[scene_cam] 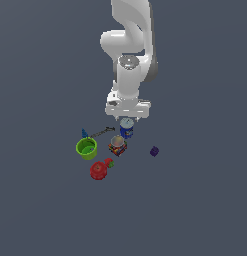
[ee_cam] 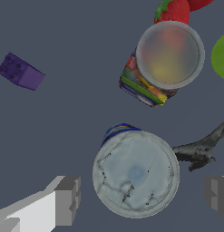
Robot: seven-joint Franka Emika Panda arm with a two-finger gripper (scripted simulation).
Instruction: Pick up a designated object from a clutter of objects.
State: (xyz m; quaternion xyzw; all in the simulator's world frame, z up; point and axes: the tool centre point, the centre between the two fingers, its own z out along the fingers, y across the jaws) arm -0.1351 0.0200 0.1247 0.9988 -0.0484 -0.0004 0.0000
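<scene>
Gripper (ee_cam: 139, 195) spread wide, one finger (ee_cam: 67, 200) each side of blue can (ee_cam: 136, 174), gaps visible both sides, no contact seen. In wrist view, pale silver-grey can top centred between fingers, blue side wall peeking past rim. In exterior view, gripper (scene_cam: 127, 118) right above can (scene_cam: 127, 128), fingertips about level w/ can top; can upright on grey floor (scene_cam: 195, 200), tallest of the clutter.

Rel. to can:
- Thin dark tool (ee_cam: 202, 148) just beside can, wrist view shows it near rim, touching or not: can't tell. Exterior view: tool (scene_cam: 101, 132) runs off toward exterior view's left.
- Multicoloured small box (scene_cam: 117, 146) near, in front of can twd camera; blurred round top over striped sides in wrist view (ee_cam: 149, 77). Apart from can.
- Purple cube (scene_cam: 154, 151) off to exterior view's right, well apart; tilted in wrist view (ee_cam: 20, 72).
- Lime-green cup (scene_cam: 86, 148) to exterior view's left, open side up; only an edge in wrist view (ee_cam: 221, 56).
- Small blue item (scene_cam: 84, 133) just behind cup, too small to ID.
- Red round fruit (scene_cam: 98, 170) farthest, beyond box; small red-green strawberry-like piece (scene_cam: 109, 162) just beside it.
</scene>
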